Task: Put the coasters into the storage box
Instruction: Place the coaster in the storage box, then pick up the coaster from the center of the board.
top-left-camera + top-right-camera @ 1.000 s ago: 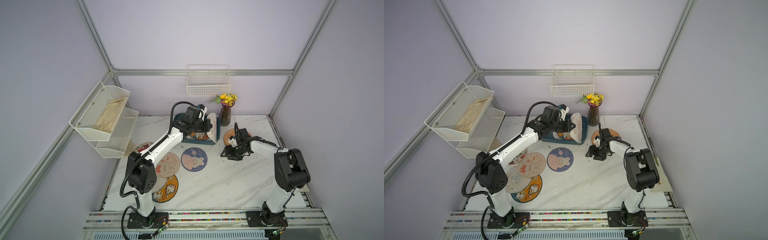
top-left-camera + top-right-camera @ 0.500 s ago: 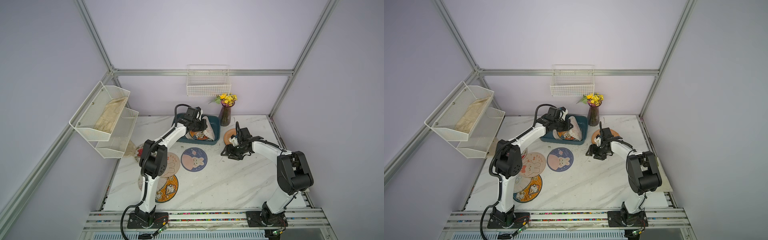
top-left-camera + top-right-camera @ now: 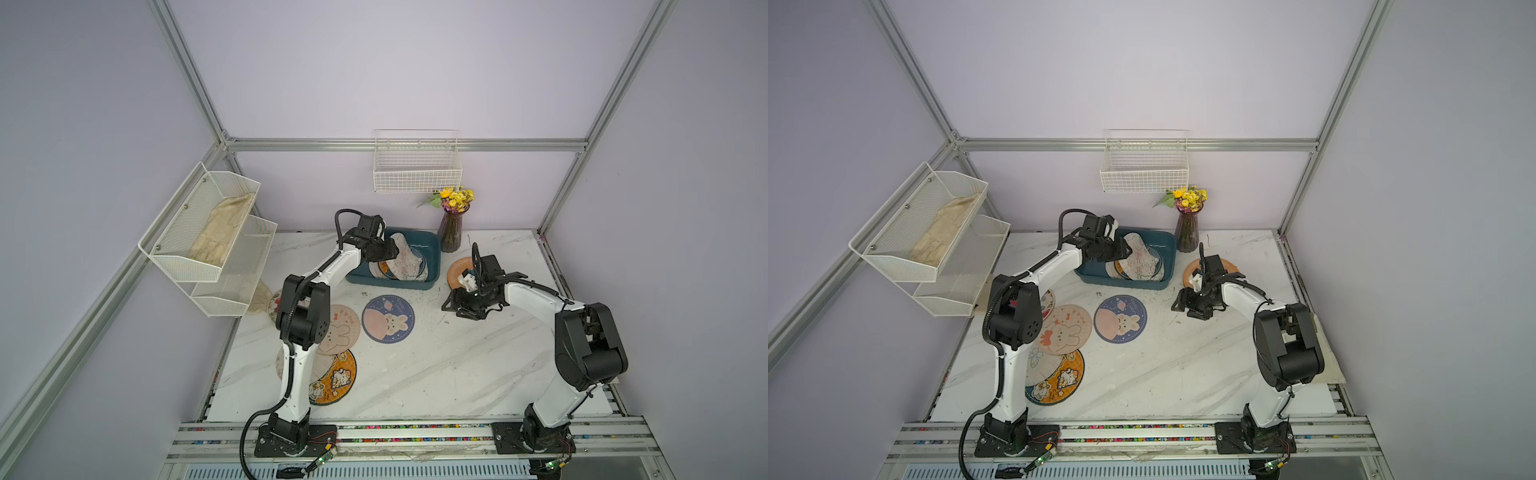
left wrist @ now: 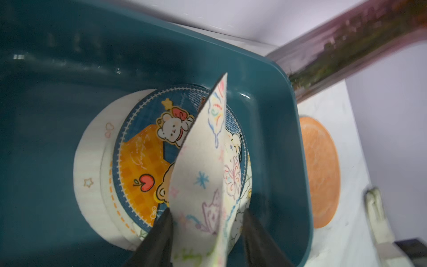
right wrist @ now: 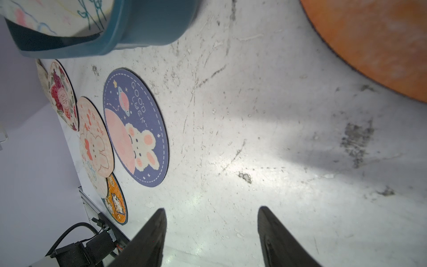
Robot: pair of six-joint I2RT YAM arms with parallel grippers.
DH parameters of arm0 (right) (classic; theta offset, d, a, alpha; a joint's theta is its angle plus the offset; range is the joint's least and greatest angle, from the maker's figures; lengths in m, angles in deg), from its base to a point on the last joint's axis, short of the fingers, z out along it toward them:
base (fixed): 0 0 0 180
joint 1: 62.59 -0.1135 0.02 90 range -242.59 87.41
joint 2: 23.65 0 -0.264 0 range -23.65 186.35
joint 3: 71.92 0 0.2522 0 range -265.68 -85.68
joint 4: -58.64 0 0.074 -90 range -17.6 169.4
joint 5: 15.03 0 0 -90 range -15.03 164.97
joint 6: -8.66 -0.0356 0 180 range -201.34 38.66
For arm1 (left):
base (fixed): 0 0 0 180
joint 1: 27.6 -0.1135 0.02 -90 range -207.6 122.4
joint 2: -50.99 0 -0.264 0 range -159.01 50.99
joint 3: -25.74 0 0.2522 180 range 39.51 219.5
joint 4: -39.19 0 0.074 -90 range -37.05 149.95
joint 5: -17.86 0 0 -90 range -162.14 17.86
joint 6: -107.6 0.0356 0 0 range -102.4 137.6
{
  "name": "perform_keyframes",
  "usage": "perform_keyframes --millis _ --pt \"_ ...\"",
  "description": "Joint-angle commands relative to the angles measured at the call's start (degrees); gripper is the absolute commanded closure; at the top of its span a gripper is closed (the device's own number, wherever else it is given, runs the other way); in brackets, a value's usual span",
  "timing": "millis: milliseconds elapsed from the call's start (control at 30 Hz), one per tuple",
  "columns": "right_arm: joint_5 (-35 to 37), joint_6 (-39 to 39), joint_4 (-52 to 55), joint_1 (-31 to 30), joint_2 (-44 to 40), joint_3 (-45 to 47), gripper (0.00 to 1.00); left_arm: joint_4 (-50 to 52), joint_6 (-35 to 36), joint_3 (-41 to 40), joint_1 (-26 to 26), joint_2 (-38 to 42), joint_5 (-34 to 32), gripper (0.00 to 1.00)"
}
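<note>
Storage box [image 3: 392, 284]: standing at the back of the worktop [image 3: 436, 365], beside the vase [image 3: 451, 235].
Already stored: at least three coasters lying flat inside, a blue-and-orange bear coaster [image 4: 143, 157] resting on top of a cream coaster [image 4: 90, 161].
Going in now: a cream butterfly coaster [image 4: 203, 175], standing on edge and bent inside the box, not yet lying flat.
Left tool [image 4: 206, 213]: hanging over the box with jaws spread, the butterfly coaster standing loose between them; one finger seems to be brushing it, nothing is pinching it.
Right tool [image 5: 211, 215]: hovering low over bare worktop, jaws spread, holding nothing.
Waiting on the worktop: blue rabbit coaster [image 3: 388, 319], pink rabbit coaster [image 3: 338, 330], orange cat coaster [image 3: 334, 380], rose coaster [image 5: 61, 94], plain orange coaster [image 3: 457, 274], and a pale one partly covered.
Progress, judged: roughly under halfway; at least six coasters are awaiting collection.
</note>
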Motion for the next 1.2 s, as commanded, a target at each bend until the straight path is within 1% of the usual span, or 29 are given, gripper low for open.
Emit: perform_keyframes --millis 0,100,167,300,400,500,767,867,1033,1167 --pt "-0.8 -0.4 0.0 0.1 -0.5 -0.2 0.35 0.6 1.4 -1.7 -0.8 4.5 -4.2 0.30" --pt "-1.0 -0.6 -0.4 0.1 -0.1 -0.6 0.35 0.5 1.6 -4.4 -1.1 7.0 -6.2 0.19" --pt "-1.1 -0.9 -0.7 0.1 0.2 -0.7 0.36 0.5 1.7 -5.7 -1.2 8.5 -6.8 0.15" --pt "-1.2 -1.4 -1.3 0.1 0.6 -1.0 0.36 0.5 1.6 -7.9 -1.2 11.4 -6.5 0.14" --pt "-1.4 -1.7 -1.6 0.1 0.9 -1.4 0.35 0.4 0.8 -10.3 -1.2 14.0 -5.2 0.14" --pt "-1.5 -2.0 -1.8 0.1 0.9 -1.8 0.35 -0.4 0.1 -14.4 -1.2 17.4 -3.2 0.16" --pt "-1.9 -2.6 -2.6 -0.1 1.1 -2.1 0.35 -4.3 -2.3 -31.6 -0.7 30.0 0.0 0.26" --pt "-2.1 -2.6 -2.5 -0.3 1.4 -2.7 0.35 -4.5 -2.5 -37.0 -0.6 33.2 0.4 0.29" --pt "-2.4 -2.6 -2.4 -0.9 2.0 -3.5 0.36 -5.7 -2.9 -43.8 -0.6 35.0 1.1 0.34" --pt "-2.5 -2.7 -2.6 -1.8 2.2 -3.6 0.36 -7.1 -2.0 -46.1 -0.6 32.9 0.8 0.41"
